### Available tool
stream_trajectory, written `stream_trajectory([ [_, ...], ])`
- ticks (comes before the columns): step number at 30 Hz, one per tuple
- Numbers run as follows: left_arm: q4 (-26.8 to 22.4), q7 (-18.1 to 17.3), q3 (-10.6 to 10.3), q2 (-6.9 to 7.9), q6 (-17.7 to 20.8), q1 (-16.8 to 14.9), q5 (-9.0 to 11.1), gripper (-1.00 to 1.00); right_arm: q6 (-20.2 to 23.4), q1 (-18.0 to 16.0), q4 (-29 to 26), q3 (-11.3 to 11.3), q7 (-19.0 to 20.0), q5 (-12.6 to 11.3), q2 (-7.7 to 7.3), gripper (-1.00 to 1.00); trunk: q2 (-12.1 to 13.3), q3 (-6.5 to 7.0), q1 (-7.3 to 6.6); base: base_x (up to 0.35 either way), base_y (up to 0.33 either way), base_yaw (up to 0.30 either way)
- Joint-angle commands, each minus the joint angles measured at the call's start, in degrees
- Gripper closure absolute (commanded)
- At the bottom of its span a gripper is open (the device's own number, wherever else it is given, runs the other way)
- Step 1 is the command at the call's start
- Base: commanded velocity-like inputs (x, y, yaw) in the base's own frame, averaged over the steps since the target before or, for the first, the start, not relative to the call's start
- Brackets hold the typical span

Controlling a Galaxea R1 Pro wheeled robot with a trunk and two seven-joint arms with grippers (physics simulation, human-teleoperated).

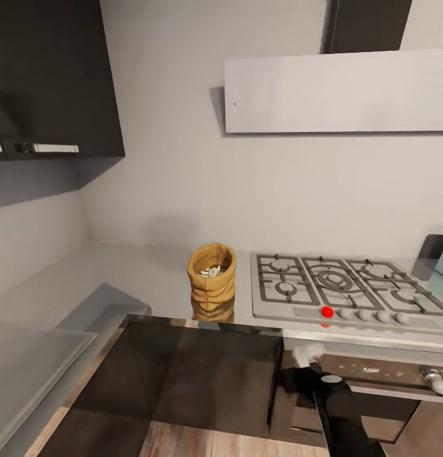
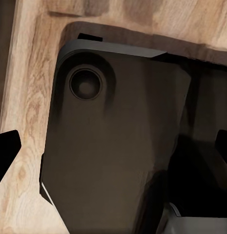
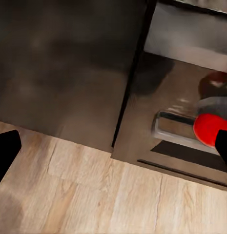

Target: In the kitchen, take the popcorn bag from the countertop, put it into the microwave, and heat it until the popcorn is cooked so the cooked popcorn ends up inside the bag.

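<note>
popcorn bag (image 1: 212, 275) stands upright on the countertop (image 1: 139, 266) beside the gas hob (image 1: 342, 285); both grippers spread wide, holding nothing.

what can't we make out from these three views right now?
- Microwave: head view, cut off by the right edge; door and knobs out of sight.
- Popcorn: head view, too small inside the popcorn bag to judge its state.
- Left gripper: left wrist view, only dark fingertips at the edges.
- Right gripper: right wrist view, likewise; it faces cabinet fronts and floor.
</note>
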Motion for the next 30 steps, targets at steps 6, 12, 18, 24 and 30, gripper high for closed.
stream_trajectory([
  [6,-0.1,0.0,0.1,-0.01,-0.1,0.0,0.3,-1.0,8.6,-1.5,-3.7,0.2,1.0,0.3,0.06,-1.0,0.0,-0.06,0.01,0.0,0.0,0.0],
  [12,-0.1,0.0,0.1,-0.01,-0.1,0.0,0.3,-1.0,15.0,-10.9,-3.7,0.2,1.0,0.3,0.06,-1.0,0.0,-0.06,0.01,0.0,0.0,0.0],
  [18,-0.1,0.0,0.0,-0.01,-0.1,0.0,0.3,-1.0,16.0,-21.2,-3.6,0.2,0.9,0.3,0.06,-1.0,0.0,-0.06,0.01,0.0,0.0,0.0],
  [24,-0.1,0.0,0.0,-0.02,-0.1,0.0,0.3,-1.0,16.0,-32.7,0.5,0.1,0.3,0.4,0.06,-1.0,0.0,-0.06,0.01,0.0,0.0,0.0],
  [30,-0.1,0.0,0.0,-0.01,-0.1,0.0,0.2,-1.0,16.0,-50.0,23.3,-0.2,-7.4,0.5,0.06,-1.0,0.0,-0.06,0.01,0.0,0.0,0.0],
])
